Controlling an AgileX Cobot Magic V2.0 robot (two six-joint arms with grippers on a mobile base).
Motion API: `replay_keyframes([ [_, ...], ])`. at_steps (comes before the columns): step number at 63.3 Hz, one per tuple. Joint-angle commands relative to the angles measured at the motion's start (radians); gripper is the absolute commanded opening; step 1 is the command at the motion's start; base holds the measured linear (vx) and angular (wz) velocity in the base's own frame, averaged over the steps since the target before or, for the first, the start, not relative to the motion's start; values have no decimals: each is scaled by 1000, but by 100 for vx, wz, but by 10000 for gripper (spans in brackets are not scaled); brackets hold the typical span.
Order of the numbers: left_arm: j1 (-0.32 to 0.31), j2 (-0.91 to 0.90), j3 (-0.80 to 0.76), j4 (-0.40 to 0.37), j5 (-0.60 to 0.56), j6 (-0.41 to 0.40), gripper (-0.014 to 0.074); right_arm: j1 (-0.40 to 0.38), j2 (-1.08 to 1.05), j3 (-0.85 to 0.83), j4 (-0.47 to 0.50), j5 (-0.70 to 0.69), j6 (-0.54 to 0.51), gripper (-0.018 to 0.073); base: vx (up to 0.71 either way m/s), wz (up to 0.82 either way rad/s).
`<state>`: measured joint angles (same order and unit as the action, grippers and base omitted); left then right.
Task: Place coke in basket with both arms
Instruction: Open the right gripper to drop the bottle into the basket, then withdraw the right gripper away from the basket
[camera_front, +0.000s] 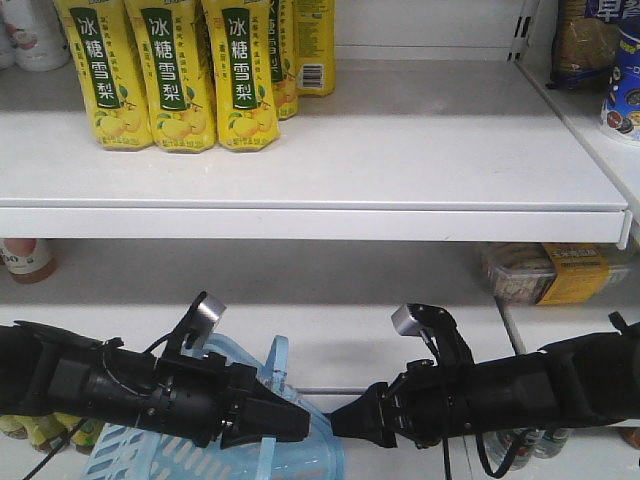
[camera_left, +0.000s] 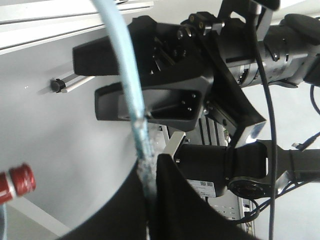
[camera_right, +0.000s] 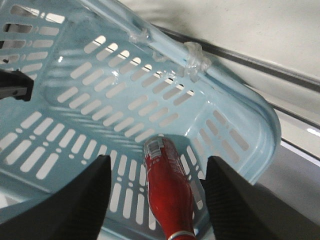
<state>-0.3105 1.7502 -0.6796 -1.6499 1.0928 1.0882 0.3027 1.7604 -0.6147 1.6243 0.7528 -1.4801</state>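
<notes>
Front view faces shelves; both wrist views closely share the basket (camera_right: 260, 125).

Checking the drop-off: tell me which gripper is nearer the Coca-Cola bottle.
Right. The right gripper hangs open directly over the Coca-Cola bottle lying in the basket, fingers either side of it. The left gripper is off to one side, shut on the basket handle.

Yellow pear-drink cartons (camera_front: 185, 75) stand upright on white shelf (camera_front: 400, 190) (upper left).
</notes>
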Motion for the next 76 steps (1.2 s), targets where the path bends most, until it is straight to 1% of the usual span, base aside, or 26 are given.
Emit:
replay_keyframes([
  [1, -2, -54, -24, -131, 88, 20, -6, -3, -48, -20, 9, 70, -7, 418, 0, 0],
  [15, -2, -54, -24, -131, 88, 20, -6, -3, -151, -20, -49, 54, 1, 418, 0, 0],
  [20, -2, -54, -24, -131, 88, 20, -6, -3, -209, -20, -95, 18, 33, 418, 0, 0],
  [25, -2, -54, -24, -131, 88, 20, -6, -3, -268, -20, -163, -28, 95, 418, 0, 0],
  [32, -2, -54, -24, -131, 88, 20, -6, -3, -351, -20, -310, -89, 216, 418, 0, 0],
  [42, -2, -54, -24, -131, 88, 20, -6, -3, -481, -21, -530, -130, 387, 418, 0, 0],
  [46, -2, -54, -24, -131, 88, 20, -6, -3, -530, -23, -599, -152, 449, 416, 0, 0],
  [53, -2, -54, -24, -131, 88, 20, -6, -3, -624, -23, -751, -225, 556, 407, 0, 0],
  [56, -2, -54, -24, -131, 88, 20, -6, -3, -661, -23, -816, -252, 617, 402, 0, 0],
  [62, -2, -54, -24, -131, 88, 20, -6, -3, -724, -23, -984, -302, 747, 388, 0, 0],
  [63, -2, -54, -24, -131, 88, 20, -6, -3, -737, -23, -1023, -308, 777, 384, 0, 0],
  [67, -2, -54, -24, -131, 88, 20, -6, -3, -774, -23, -1131, -315, 869, 379, 0, 0],
  [69, -2, -54, -24, -131, 88, 20, -6, -3, -790, -23, -1202, -315, 911, 378, 0, 0],
  [70, -2, -54, -24, -131, 88, 20, -6, -3, -802, -23, -1245, -313, 946, 378, 0, 0],
  [73, -2, -54, -24, -131, 88, 20, -6, -3, -824, -23, -1335, -306, 1022, 378, 0, 0],
  [76, -2, -54, -24, -131, 88, 20, -6, -3, -848, -23, -1446, -296, 1135, 378, 0, 0],
])
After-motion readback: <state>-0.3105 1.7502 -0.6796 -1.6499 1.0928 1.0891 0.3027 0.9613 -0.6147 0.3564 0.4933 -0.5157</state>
